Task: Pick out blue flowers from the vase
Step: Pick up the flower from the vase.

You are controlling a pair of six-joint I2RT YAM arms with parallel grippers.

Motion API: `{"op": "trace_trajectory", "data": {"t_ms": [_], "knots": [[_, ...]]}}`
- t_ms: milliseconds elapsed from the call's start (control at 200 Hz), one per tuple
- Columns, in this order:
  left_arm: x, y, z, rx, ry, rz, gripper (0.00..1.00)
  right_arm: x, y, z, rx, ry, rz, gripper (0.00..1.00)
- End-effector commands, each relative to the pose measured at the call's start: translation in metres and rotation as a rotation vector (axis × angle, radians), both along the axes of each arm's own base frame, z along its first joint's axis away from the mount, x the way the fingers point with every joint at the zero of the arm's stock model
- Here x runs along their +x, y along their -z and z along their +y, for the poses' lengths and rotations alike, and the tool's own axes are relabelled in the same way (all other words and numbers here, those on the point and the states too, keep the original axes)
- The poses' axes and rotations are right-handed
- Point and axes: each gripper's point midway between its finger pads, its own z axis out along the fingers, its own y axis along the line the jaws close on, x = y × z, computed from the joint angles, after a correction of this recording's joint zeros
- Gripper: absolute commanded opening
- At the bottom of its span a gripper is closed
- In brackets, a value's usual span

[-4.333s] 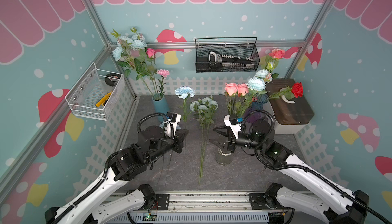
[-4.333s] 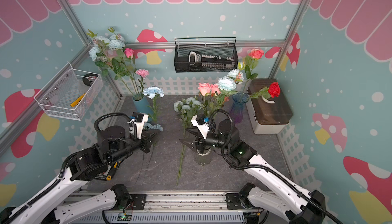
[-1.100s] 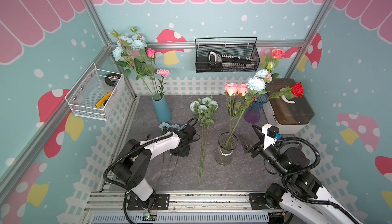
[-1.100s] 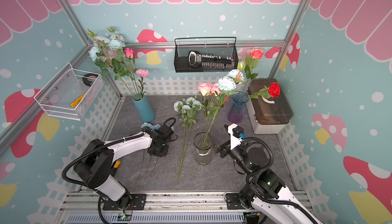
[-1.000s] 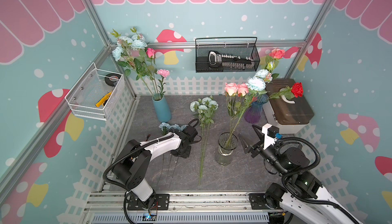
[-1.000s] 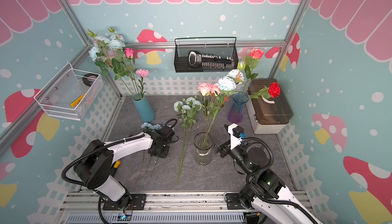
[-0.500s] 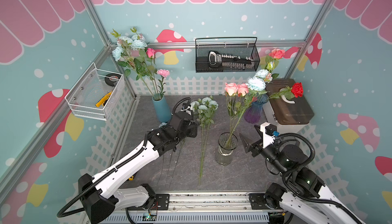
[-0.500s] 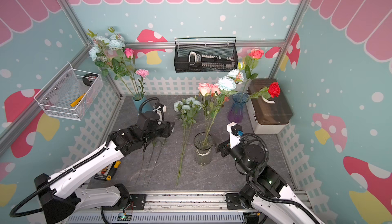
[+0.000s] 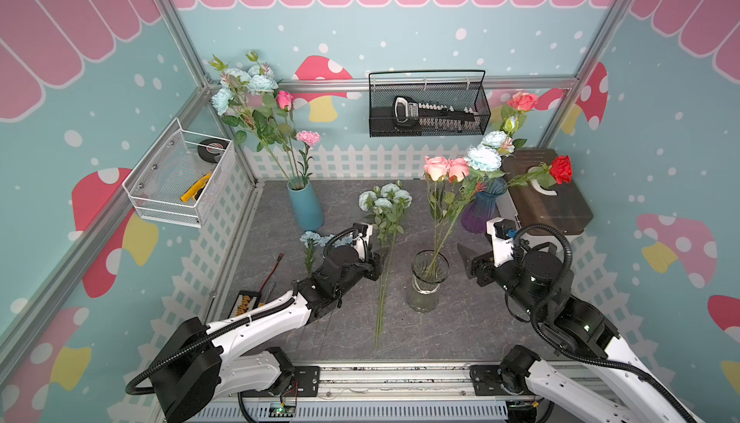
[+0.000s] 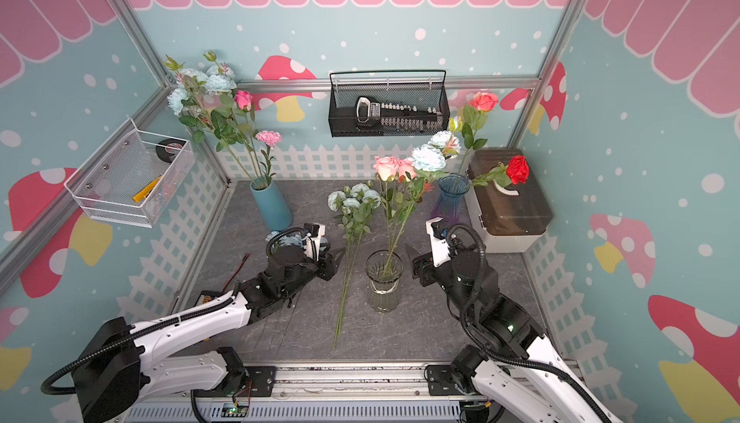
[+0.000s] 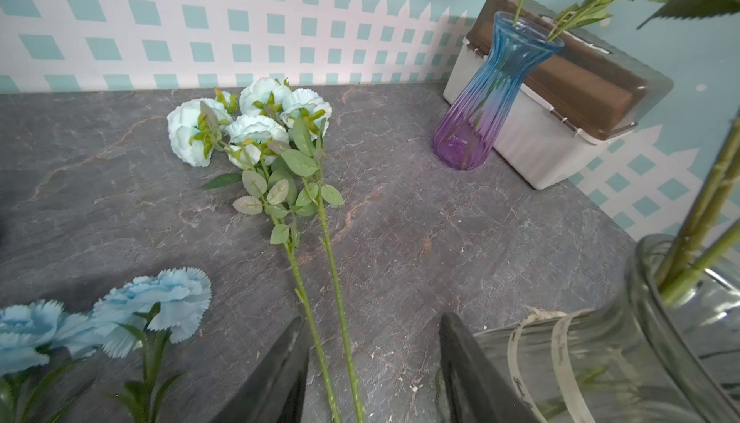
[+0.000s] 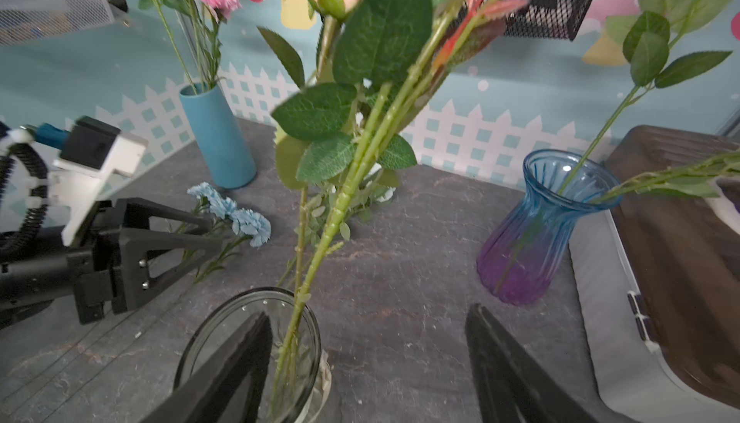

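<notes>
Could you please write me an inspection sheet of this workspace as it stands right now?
Surface: grey stone-look tabletop; no spills seen.
Job's things: a blue flower bunch and blue carnations lie on the tabletop. Blue blooms stand above the clear vase, apparently from it, beside pink roses. More blue heads are in the teal vase.
Clutter: brown-lidded box, purple-blue vase.
Grippers: left gripper open, with the bunch's stems running between its fingers in the wrist view; right gripper open and empty, close to the clear vase.
Cables: black hoses loop at both wrists; a red-tipped wire lies loose.
Surroundings: teal mushroom walls, white fence trim, black mesh basket, white wire basket.
</notes>
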Motion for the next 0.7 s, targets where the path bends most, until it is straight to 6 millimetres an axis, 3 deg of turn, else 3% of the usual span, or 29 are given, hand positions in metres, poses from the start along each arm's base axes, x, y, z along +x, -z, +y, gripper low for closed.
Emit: {"op": "trace_trajectory", "data": {"t_ms": [0,110,205,510,695], "knots": [[-0.003,-0.047,-0.008,-0.113,0.051,-0.153,0.53,0.002,0.006,0.005,0.053,-0.062,0.09,0.72],[-0.006,-0.047,-0.011,-0.122,0.074,-0.157,0.53,0.012,0.017,0.019,0.141,-0.169,0.178,0.67],[-0.008,-0.047,-0.013,-0.122,0.086,-0.157,0.53,0.013,0.016,0.032,0.179,-0.244,0.175,0.66],[-0.012,-0.05,-0.013,-0.131,0.102,-0.168,0.53,0.004,0.011,0.036,0.187,-0.296,0.147,0.66],[-0.017,-0.056,-0.017,-0.153,0.132,-0.172,0.53,0.01,0.017,0.039,0.221,-0.307,0.147,0.65]]}}
